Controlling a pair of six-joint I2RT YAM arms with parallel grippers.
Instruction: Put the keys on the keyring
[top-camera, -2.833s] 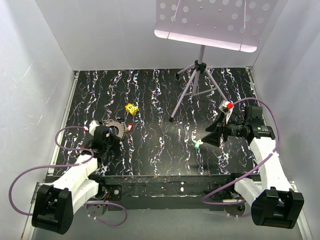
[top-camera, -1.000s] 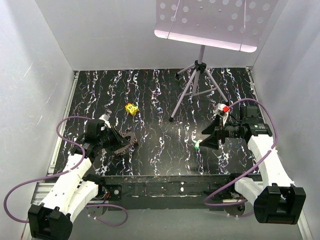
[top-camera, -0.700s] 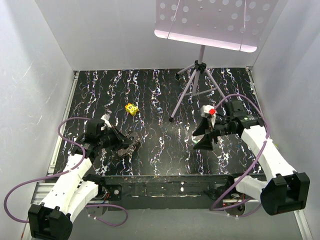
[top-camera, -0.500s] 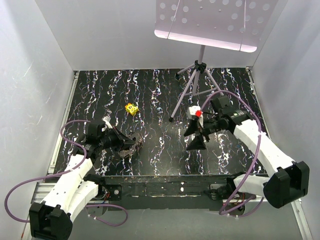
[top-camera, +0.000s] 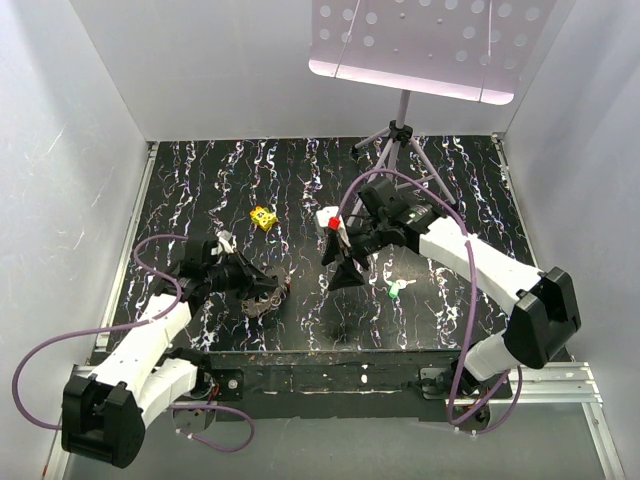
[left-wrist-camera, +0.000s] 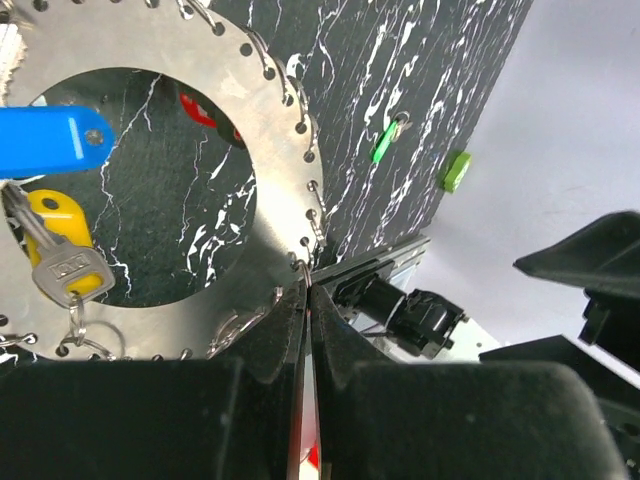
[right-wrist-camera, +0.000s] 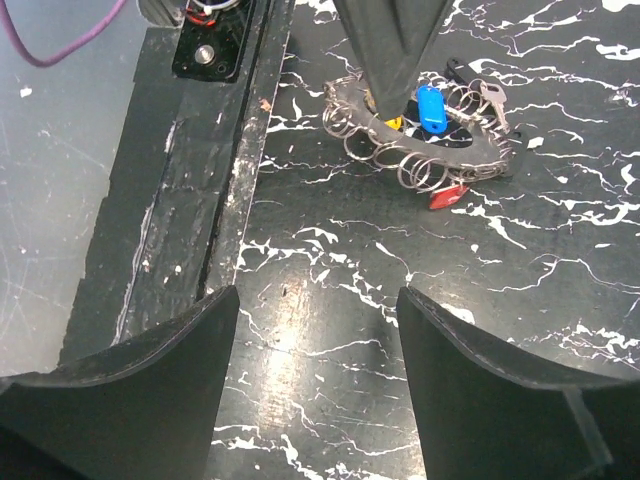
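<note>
Front-left on desk (top-camera: 300, 180): left hand (left-wrist-camera: 308, 290) clamped shut on rim of keyring (left-wrist-camera: 280, 180), ring tilted (blue key (left-wrist-camera: 50, 140) and yellow key (left-wrist-camera: 60, 262) hang on it). Right hand (top-camera: 340, 268) mid-desk, jaws spread, holding nothing. Green key (top-camera: 395, 291) lies loose just right of it.

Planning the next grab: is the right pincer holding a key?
No: the right pincer stands open, with only the marbled tabletop showing in its gap.
</note>
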